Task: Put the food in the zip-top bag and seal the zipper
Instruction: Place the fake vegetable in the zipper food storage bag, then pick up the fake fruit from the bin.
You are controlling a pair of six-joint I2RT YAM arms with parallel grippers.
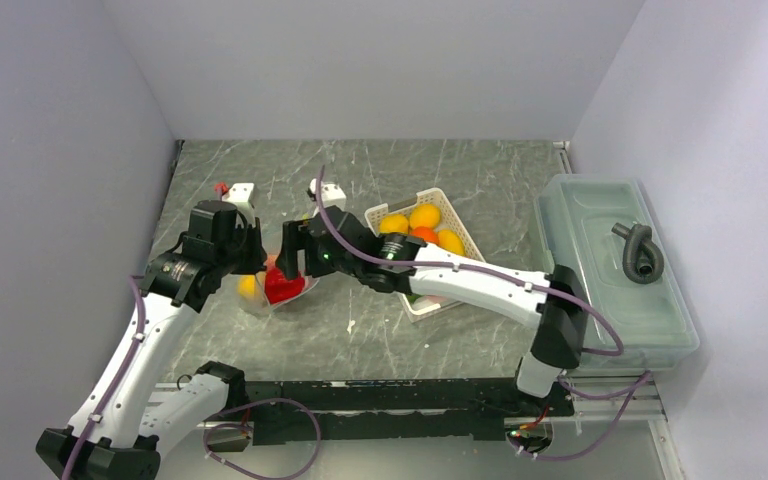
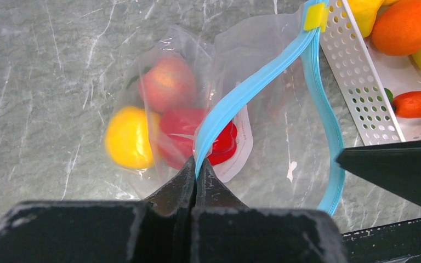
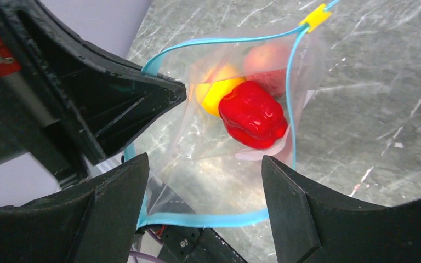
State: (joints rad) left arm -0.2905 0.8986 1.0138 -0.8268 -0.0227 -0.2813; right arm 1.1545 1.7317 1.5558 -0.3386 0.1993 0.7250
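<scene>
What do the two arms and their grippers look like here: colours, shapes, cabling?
The left arm and right arm match: glossy white link shells, black joint housings, black bases. A thin purple cable trails loosely along each. The left gripper and right gripper are matt black, their fingers broad wedges tapering to narrow tips. No markings are legible.

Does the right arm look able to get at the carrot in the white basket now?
Probably yes: the right gripper is open and empty, and the carrot lies uncovered in the white basket beside it.
</scene>
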